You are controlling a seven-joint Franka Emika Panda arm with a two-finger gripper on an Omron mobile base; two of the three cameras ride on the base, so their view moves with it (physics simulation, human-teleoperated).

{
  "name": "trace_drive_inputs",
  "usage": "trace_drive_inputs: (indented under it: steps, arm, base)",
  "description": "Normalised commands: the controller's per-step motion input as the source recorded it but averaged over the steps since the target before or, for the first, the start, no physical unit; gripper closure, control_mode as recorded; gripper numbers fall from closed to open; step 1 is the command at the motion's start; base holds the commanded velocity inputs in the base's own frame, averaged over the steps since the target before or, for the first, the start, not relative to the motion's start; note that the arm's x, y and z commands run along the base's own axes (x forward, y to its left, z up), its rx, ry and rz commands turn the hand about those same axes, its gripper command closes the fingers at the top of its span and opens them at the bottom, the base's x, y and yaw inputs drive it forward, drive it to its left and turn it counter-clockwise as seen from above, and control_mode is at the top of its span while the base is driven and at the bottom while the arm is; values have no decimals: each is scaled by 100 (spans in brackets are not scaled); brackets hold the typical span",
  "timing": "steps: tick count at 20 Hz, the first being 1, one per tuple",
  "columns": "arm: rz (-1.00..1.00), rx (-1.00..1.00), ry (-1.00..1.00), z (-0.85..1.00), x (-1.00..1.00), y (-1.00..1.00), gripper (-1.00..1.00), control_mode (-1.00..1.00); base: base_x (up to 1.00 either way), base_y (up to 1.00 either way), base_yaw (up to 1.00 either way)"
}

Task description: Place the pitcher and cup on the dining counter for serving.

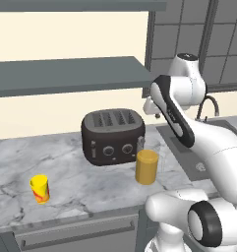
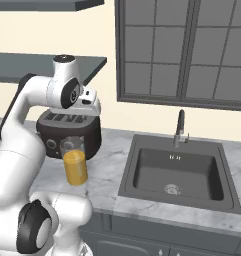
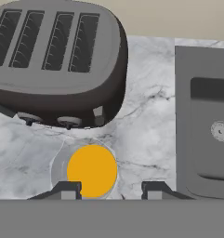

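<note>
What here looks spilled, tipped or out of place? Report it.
Nothing stands out. The pitcher and cup stand upright on the counter, apart, no spill around them. The toaster sits square behind the pitcher.

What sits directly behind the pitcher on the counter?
A dark four-slot toaster stands just behind the pitcher, knobs facing forward. The pitcher covers part of the toaster's lower front corner in the right base view, so whether they touch cannot be told.

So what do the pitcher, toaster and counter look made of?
Pitcher: clear glass or plastic, see-through walls around amber liquid. Toaster: dark, smooth casing, probably metal or plastic. Counter: polished white marble look, grey veins.
</note>
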Motion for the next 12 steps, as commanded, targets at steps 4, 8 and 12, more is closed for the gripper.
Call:
trace_drive_inputs:
  steps: [4,8,12]
  arm:
    - [0,0,0,0,-5,0,-100,-100]
    - [0,0,0,-5,-2,-4,-100,-100]
    - [14,2,0,-34,-14,-8,-100,-100]
  base:
    - [0,0,0]
    - [0,0,0]
    - [0,0,0]
